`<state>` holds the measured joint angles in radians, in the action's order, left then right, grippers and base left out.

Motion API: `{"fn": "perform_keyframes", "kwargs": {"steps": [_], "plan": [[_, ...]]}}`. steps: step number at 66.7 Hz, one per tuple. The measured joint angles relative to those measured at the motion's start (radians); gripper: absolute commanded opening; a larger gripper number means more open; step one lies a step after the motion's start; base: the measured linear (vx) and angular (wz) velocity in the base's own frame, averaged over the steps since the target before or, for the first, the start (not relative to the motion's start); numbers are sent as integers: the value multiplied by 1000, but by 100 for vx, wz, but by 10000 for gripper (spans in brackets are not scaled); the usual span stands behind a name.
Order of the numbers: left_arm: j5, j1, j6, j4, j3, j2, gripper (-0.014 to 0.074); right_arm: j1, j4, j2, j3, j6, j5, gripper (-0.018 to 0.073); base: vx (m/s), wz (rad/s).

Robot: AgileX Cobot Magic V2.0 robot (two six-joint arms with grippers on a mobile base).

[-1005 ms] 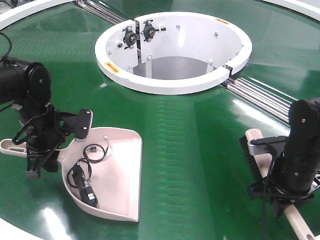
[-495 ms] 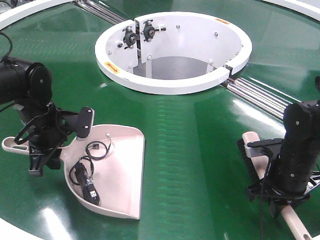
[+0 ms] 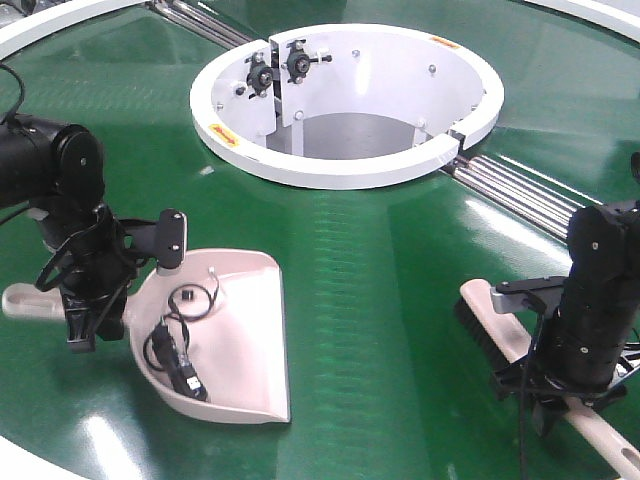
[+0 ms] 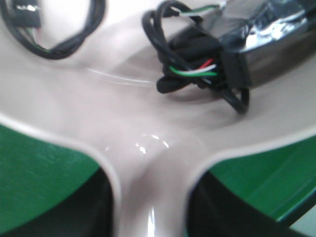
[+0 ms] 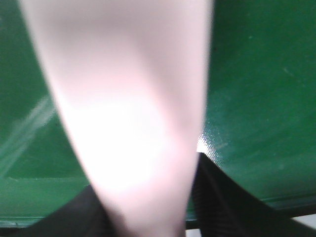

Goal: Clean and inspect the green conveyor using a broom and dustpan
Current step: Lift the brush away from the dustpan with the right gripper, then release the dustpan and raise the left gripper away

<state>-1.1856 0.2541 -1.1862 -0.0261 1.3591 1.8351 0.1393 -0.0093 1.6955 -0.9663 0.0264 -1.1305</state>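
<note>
The dustpan [image 3: 245, 330] lies flat at the near left of the green conveyor [image 3: 380, 290]. Its mouth faces right toward the broom [image 3: 495, 312], probably to catch sweepings, and a black cable bundle [image 3: 172, 352] sits inside. The left gripper [image 3: 85, 312] clenches the pan's handle, steadying it. At near right, the right gripper [image 3: 557, 385] grasps the broom's handle, bristles on the belt.

Black left arm [image 3: 50, 165], black left gripper [image 4: 153, 212] (cables [image 3: 55, 265] looped)
</note>
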Motion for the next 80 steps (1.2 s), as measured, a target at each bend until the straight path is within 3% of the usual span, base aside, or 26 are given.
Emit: {"fn": "perform_keyframes", "kwargs": {"steps": [12,22,44,69,80], "plan": [[7,0,47,7,0,-3,665,0,-1,-38,0,-1,6,354,0,0],[7,0,97,9,0,-22,724,0,-3,-86,0,-1,14,354,0,0],[-31,0,214,11,0,-145,676,0,-4,-315,0,-34,81,354,0,0],[-15,0,353,91,0,-382,506,0,-4,-618,0,-48,286,354,0,0],[10,0,480,98,0,-507,442,0,-4,-784,5,-54,377,354,0,0]]}}
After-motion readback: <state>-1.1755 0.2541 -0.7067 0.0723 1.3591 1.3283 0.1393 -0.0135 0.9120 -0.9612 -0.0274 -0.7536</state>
